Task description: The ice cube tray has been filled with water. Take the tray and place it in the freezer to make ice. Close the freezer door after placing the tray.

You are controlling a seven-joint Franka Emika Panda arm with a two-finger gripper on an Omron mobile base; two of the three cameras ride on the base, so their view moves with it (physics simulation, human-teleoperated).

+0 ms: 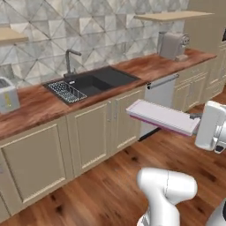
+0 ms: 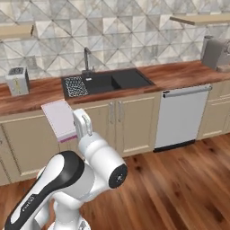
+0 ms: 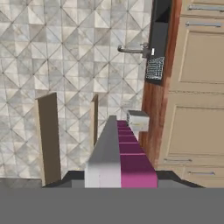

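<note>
The ice cube tray (image 1: 163, 117) is a long pale lavender slab with a magenta lower edge. It hangs in mid-air in front of the cabinet doors, above counter height. My gripper (image 1: 193, 118) is shut on its right end. From the right base view the tray (image 2: 59, 119) points away from my gripper (image 2: 74, 126) toward the cabinets. In the hand view the tray (image 3: 120, 153) runs straight ahead, seen on edge, between the dark fingertips (image 3: 73, 176). The freezer and the freezer door are out of view.
A wooden counter (image 1: 39, 106) carries a black sink (image 1: 95, 81) with a wire rack (image 1: 66, 91), a faucet (image 1: 70, 59), a toaster (image 1: 8, 95) at the left and a coffee machine (image 1: 172, 44) at the right. A dishwasher (image 1: 161, 95) stands behind the tray. Wooden floor (image 1: 110, 181) lies open below.
</note>
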